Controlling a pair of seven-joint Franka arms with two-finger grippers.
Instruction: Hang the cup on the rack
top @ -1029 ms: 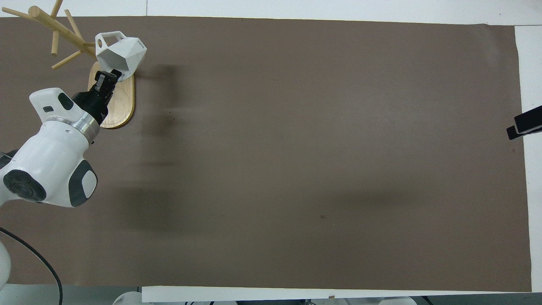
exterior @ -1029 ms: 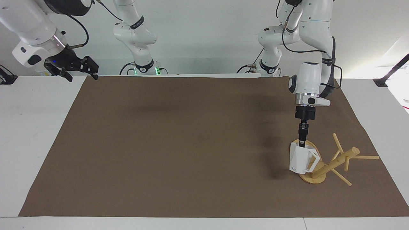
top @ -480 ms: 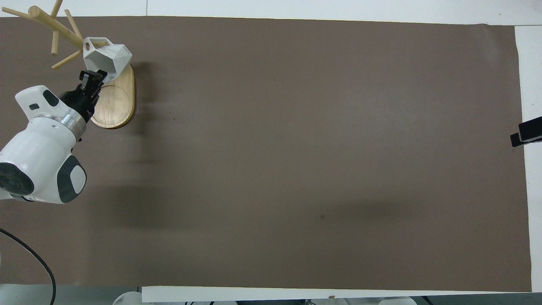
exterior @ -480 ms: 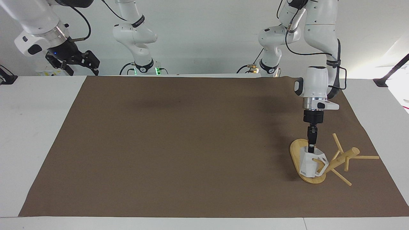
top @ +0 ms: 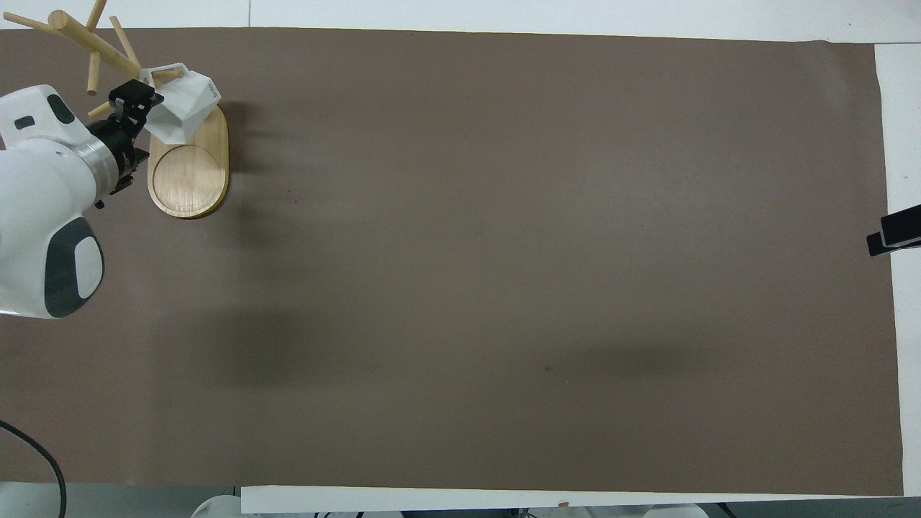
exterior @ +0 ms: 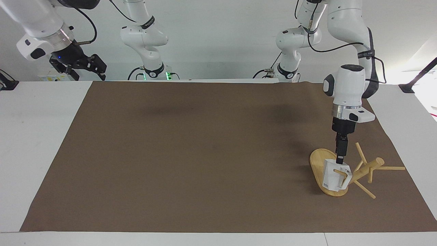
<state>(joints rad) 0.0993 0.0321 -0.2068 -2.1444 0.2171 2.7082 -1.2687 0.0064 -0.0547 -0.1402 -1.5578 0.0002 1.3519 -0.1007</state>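
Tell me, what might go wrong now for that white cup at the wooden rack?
The left end effector has just let go of the rim of the cup, so the cup could slip or swing. A thin peg seems threaded through the handle; a loose hang there might drop the cup onto the rack. Pushing sideways could nudge the rack.

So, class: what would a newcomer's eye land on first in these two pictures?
The white cup, hooked by its handle over a peg of the bamboo rack at the left arm's end of the table. The left gripper has just let go of its rim. The right gripper waits raised at the other end.
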